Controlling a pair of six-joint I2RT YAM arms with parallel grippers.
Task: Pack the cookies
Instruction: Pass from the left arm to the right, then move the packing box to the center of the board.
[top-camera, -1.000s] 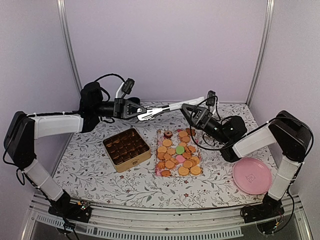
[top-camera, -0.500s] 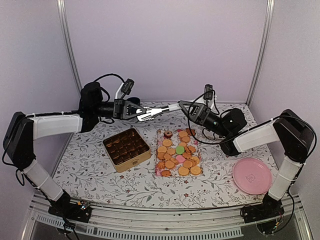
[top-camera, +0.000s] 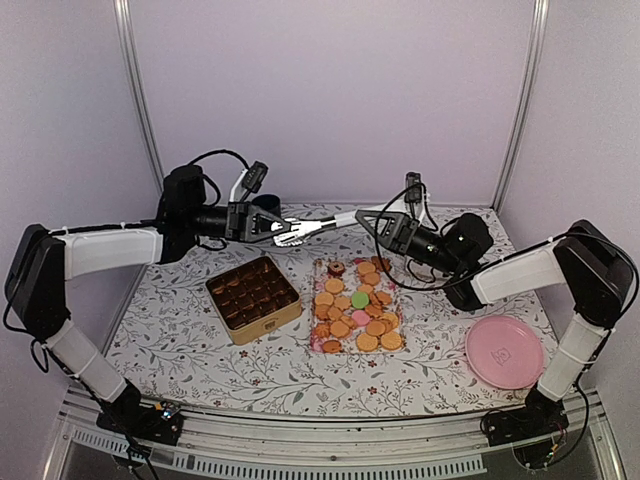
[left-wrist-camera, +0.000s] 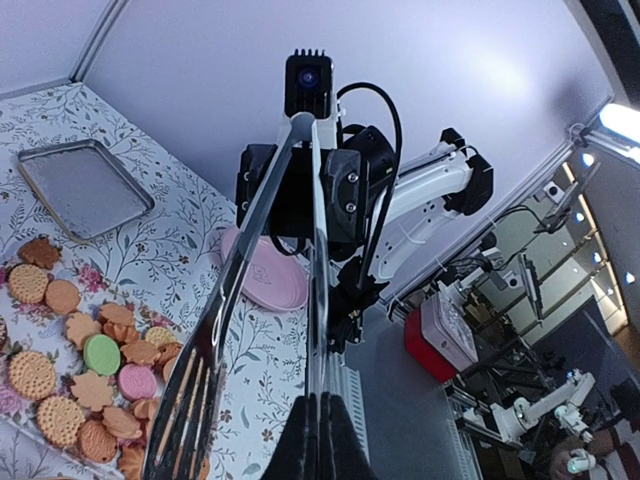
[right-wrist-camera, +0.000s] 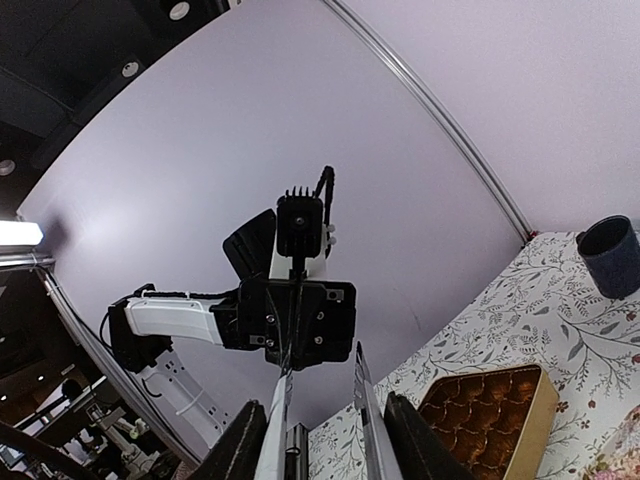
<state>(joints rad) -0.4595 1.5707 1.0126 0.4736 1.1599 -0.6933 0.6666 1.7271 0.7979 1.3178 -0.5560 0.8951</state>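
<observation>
Moving level to the tongs (top-camera: 325, 222), the right gripper (top-camera: 362, 215) had narrowed its jaws astride their handle end, a gap showing. The left gripper (top-camera: 278, 230) held them clamped. The cookies (top-camera: 357, 305) lay at the middle of the table (top-camera: 430, 375), beside the tin (top-camera: 253, 297). Squeezing squarely before the left releases seemed wise.

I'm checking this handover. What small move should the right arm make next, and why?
Probably close the right tool fully on the tongs: their two metal arms lie between its fingers, which stand apart and are not yet clamped, while the left tool is shut on the other end.
</observation>
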